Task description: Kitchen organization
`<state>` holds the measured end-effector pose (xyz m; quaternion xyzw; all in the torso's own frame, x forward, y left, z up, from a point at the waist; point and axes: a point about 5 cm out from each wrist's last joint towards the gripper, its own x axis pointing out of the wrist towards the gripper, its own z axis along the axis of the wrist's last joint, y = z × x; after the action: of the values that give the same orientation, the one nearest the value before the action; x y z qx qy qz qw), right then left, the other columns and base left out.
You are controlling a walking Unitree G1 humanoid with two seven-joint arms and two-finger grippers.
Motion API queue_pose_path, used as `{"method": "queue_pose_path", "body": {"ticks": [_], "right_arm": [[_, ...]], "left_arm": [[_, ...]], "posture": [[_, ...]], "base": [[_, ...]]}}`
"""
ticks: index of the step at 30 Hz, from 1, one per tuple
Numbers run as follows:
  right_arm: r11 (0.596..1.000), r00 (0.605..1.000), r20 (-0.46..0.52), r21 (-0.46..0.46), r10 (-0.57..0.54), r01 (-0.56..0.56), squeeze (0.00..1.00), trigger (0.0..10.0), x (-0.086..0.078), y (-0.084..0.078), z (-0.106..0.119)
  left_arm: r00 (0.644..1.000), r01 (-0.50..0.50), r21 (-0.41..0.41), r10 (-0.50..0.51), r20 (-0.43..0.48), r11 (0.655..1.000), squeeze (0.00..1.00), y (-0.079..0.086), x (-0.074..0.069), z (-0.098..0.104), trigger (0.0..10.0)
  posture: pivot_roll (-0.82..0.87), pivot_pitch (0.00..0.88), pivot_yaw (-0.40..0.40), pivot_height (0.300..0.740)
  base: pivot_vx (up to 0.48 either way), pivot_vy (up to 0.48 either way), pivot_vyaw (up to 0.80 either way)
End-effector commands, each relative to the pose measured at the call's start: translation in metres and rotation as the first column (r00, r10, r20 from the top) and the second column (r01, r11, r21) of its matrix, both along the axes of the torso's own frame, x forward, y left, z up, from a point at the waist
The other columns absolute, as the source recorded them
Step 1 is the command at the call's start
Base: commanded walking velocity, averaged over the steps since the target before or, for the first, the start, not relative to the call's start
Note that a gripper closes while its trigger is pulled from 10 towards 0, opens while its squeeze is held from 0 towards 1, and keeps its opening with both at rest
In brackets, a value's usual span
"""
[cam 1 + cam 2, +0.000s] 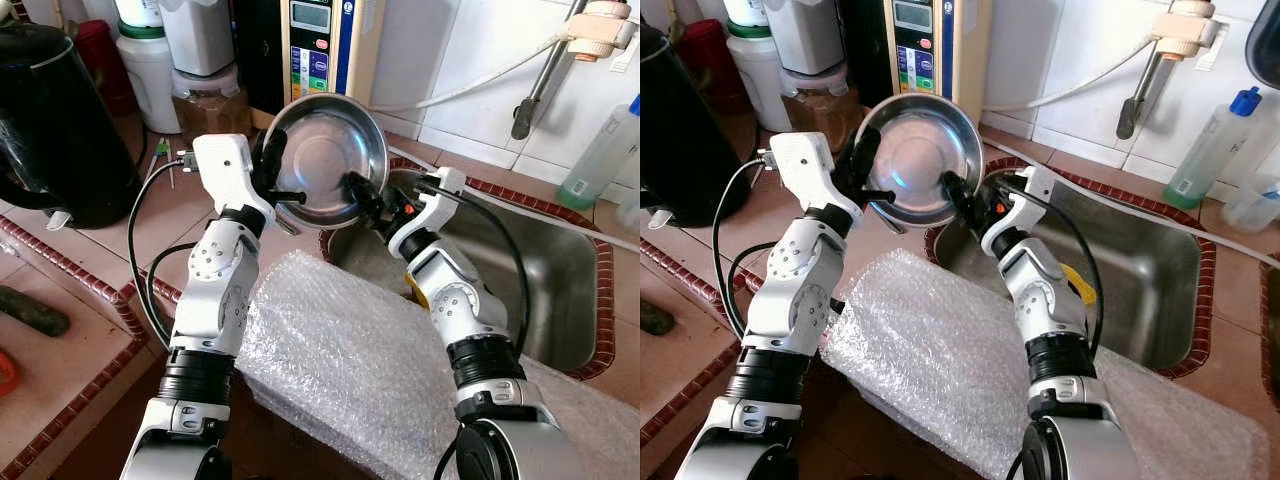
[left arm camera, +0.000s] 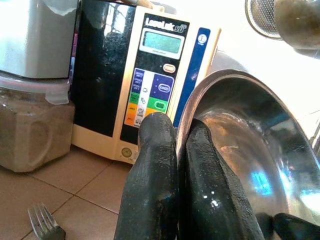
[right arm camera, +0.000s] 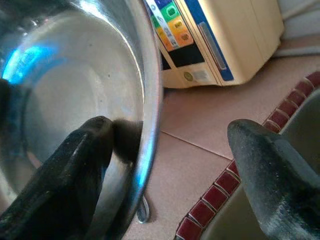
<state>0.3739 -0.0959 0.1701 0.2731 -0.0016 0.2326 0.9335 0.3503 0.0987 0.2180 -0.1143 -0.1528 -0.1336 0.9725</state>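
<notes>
A sheet of bubble wrap lies across the counter edge in front of the sink, with a black kettle well off to the left. Above the counter between them, a steel bowl is held tilted on its side, just before the water machine. The left gripper is pinched tight on the bowl's left rim. The right gripper straddles the opposite rim with its fingers spread, one finger inside the bowl, the other outside and clear of it.

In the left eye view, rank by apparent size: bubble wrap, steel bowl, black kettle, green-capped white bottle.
1. bubble wrap, nearest the camera
2. black kettle, cropped
3. steel bowl; close to the kettle, unsure
4. white bottle
</notes>
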Motion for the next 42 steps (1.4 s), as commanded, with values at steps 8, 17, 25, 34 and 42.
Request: {"method": "queue_pose_path", "body": {"ticks": [8, 17, 25, 34, 42], "right_arm": [[0.998, 0.998, -0.037, 0.039, -0.043, 0.044, 0.00, 0.0, 0.008, -0.001, 0.003], [0.975, 0.996, -0.062, 0.207, -0.070, 0.081, 0.00, 0.0, 0.015, -0.001, 0.015], [0.967, 0.997, -0.062, 0.249, -0.039, 0.054, 0.00, 0.0, 0.016, 0.004, 0.018], [0.964, 0.998, -0.063, 0.264, -0.027, 0.043, 0.00, 0.0, 0.016, 0.004, 0.018], [0.962, 0.998, -0.059, 0.272, -0.004, 0.020, 0.00, 0.0, 0.015, 0.004, 0.018]], "left_arm": [[0.999, 0.027, -0.016, -0.026, 0.022, 1.000, 0.00, -0.003, -0.003, 0.005, 0.0], [1.000, 0.027, -0.006, -0.027, 0.015, 1.000, 0.00, -0.003, -0.002, 0.004, 0.0], [1.000, 0.021, 0.001, -0.021, 0.012, 1.000, 0.00, -0.001, -0.001, 0.004, 0.0], [1.000, 0.008, 0.024, -0.008, -0.028, 1.000, 0.00, 0.000, 0.001, -0.002, 0.0], [0.992, -0.011, 0.072, 0.020, -0.125, 0.997, 0.00, 0.003, 0.006, -0.018, 10.0]], "posture": [[0.07, 0.046, 0.018, 0.740], [0.07, 0.045, 0.023, 0.740], [0.08, 0.046, 0.022, 0.740], [0.08, 0.047, 0.025, 0.740], [0.08, 0.046, 0.024, 0.740]], "base": [[0.000, 0.000, 0.00], [0.000, 0.000, 0.00], [0.000, 0.000, 0.00], [0.000, 0.000, 0.00], [0.000, 0.000, 0.00]]}}
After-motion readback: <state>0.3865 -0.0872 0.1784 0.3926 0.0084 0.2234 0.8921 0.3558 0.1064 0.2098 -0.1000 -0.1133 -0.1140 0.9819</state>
